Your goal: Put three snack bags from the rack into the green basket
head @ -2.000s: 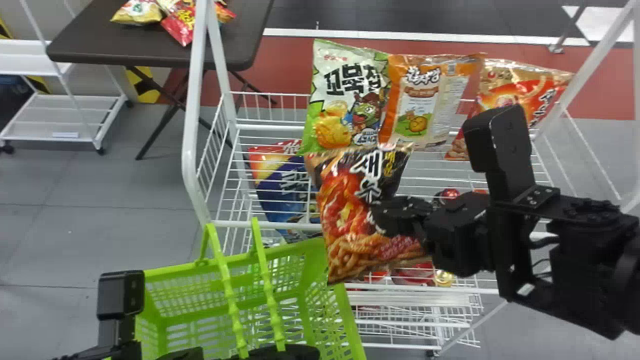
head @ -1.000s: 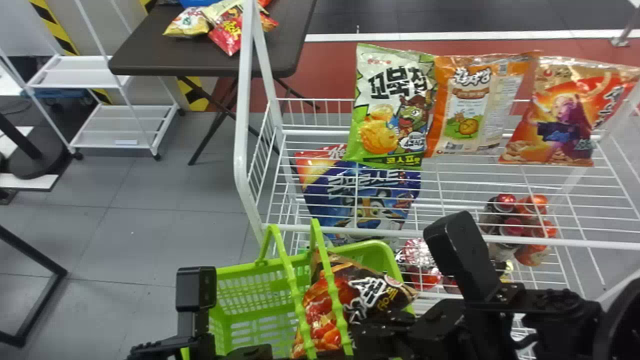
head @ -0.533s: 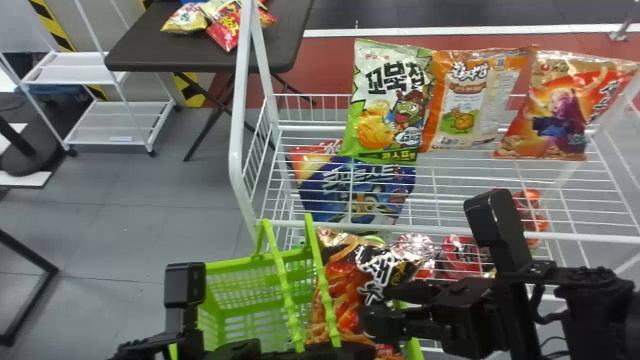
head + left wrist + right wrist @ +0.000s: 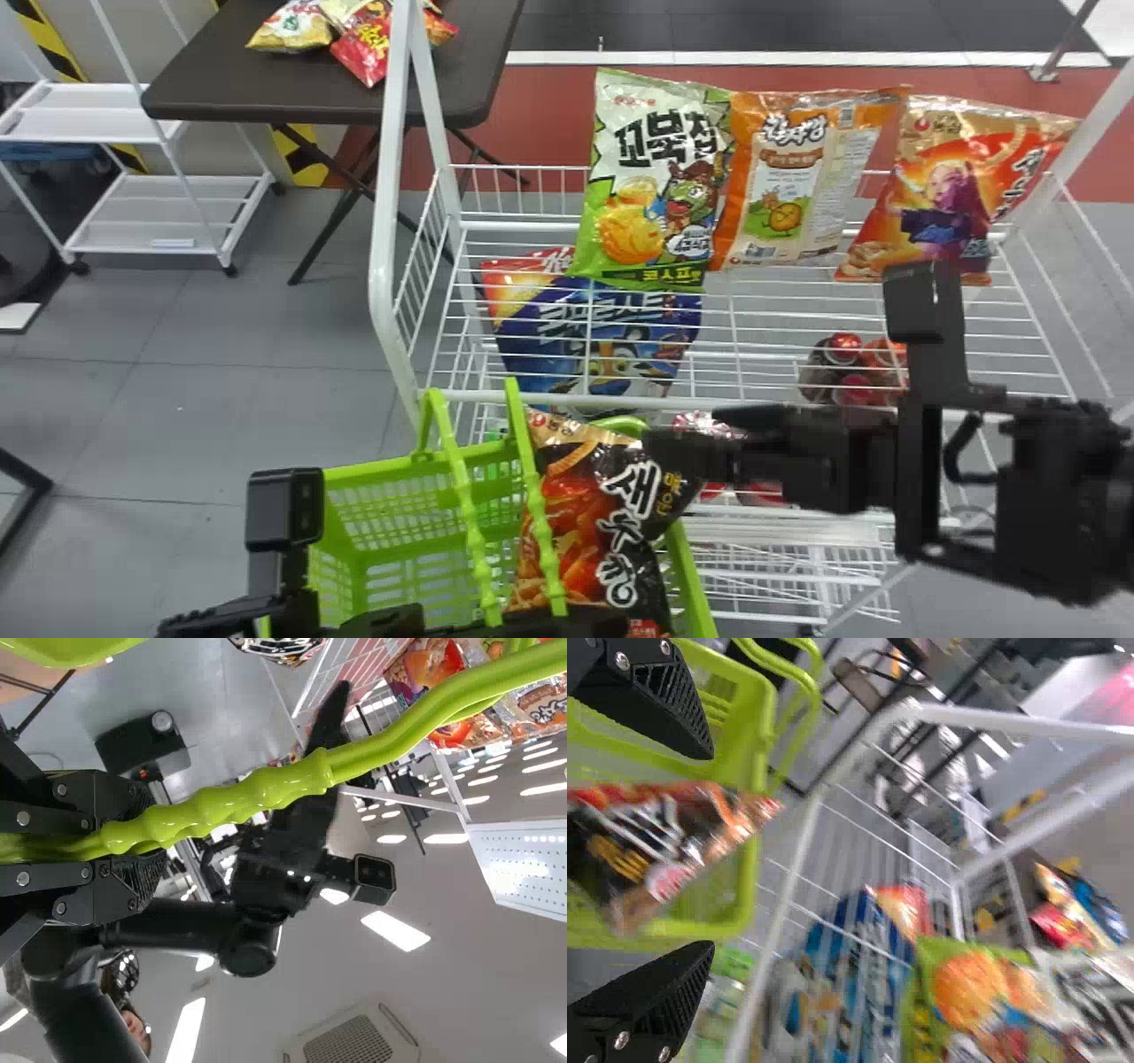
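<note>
My right gripper [image 4: 695,436] is open beside the top right of the black-and-red snack bag [image 4: 580,523], which stands in the green basket [image 4: 407,509] against its right side. In the right wrist view the right gripper [image 4: 700,850] has its fingers wide apart, with the bag [image 4: 656,846] beyond the gap. At the head view's bottom edge is my left gripper [image 4: 532,626], shut on the basket's handles; the left wrist view shows the left gripper [image 4: 133,840] clamping the handles [image 4: 266,793]. Green [image 4: 651,186], orange [image 4: 788,186] and red [image 4: 957,190] snack bags stand on the rack [image 4: 771,310].
A blue bag [image 4: 594,341] lies on a lower rack level, below the green one, with cans [image 4: 855,363] to its right. The rack's white post [image 4: 390,221] rises behind the basket. Farther back left are a dark table [image 4: 266,84] and a white cart [image 4: 159,217].
The black-and-red bag, held by my right gripper in front of the rack, has gone down and left into the basket. The right gripper has let go and moved up. The head view has shifted.
</note>
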